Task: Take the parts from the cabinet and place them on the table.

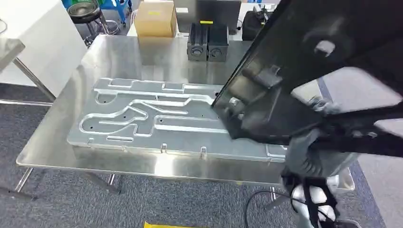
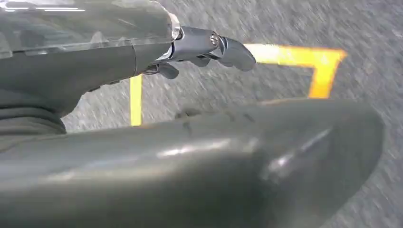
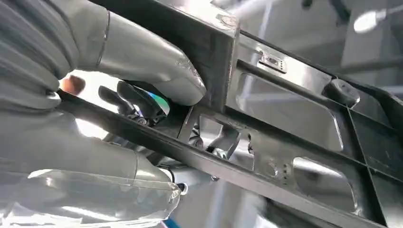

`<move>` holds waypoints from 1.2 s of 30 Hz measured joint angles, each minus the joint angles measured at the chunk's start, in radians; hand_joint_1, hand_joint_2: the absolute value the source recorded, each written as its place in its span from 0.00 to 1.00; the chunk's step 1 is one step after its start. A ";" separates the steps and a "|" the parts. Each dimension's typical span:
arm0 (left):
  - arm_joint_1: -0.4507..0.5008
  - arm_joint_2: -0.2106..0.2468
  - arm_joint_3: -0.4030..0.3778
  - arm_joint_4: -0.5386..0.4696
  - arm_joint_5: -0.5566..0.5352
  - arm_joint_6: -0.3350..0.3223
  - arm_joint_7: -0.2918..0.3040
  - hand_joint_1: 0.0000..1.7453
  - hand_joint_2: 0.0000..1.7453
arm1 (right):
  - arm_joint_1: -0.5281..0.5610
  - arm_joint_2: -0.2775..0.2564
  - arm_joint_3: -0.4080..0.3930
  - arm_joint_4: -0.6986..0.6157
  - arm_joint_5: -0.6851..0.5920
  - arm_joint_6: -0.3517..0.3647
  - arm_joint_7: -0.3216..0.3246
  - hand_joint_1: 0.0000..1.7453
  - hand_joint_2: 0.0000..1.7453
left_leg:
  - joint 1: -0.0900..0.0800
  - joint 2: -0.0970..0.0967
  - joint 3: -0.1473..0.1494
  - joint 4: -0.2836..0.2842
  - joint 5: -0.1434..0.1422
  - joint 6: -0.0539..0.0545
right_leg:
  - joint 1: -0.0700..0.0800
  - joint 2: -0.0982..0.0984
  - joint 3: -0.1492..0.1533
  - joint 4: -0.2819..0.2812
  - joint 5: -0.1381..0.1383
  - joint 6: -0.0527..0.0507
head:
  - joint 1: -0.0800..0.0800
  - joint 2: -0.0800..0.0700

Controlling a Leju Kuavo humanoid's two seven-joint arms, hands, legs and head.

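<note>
A large black plastic part (image 1: 309, 61), ribbed and with cut-outs, hangs tilted over the right end of the steel table (image 1: 142, 52). Its lower corner is just above the machined plate. My right hand (image 1: 311, 147) grips it from below at the table's right front corner. In the right wrist view the thumb (image 3: 147, 61) presses on one rib of the part (image 3: 294, 109) and the dark fingers (image 3: 138, 102) curl behind it. My left hand (image 2: 199, 47) hangs over the carpet, its fingers stretched out and holding nothing.
A grooved aluminium plate (image 1: 142, 118) covers most of the tabletop. Two black boxes (image 1: 207, 42) stand at the far edge, with a cardboard box (image 1: 154, 18) and a stool (image 1: 85, 10) behind. Yellow tape (image 2: 309, 61) marks the grey carpet.
</note>
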 joint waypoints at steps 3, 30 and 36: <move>-0.001 0.001 0.000 0.000 0.000 0.000 -0.001 0.00 0.00 | -0.077 0.006 -0.046 0.051 0.046 0.004 0.030 1.00 1.00 | 0.004 0.002 -0.126 0.180 -0.082 -0.012 | 0.003 0.000 0.011 0.001 -0.015 -0.002 | 0.000 0.000; -0.006 0.004 -0.008 0.000 0.000 -0.027 -0.018 0.00 0.00 | -0.671 0.258 0.347 1.493 1.050 0.246 0.472 1.00 1.00 | 0.013 0.005 -0.076 -0.074 0.092 -0.019 | -0.014 -0.011 0.029 -0.010 -0.024 0.012 | 0.000 0.000; -0.001 0.003 -0.008 0.000 0.000 -0.030 -0.018 0.00 0.00 | -0.681 0.279 0.381 1.573 1.049 0.250 0.463 1.00 1.00 | 0.016 0.005 -0.189 0.127 0.052 -0.028 | -0.008 -0.008 0.041 -0.007 -0.032 0.006 | 0.000 0.000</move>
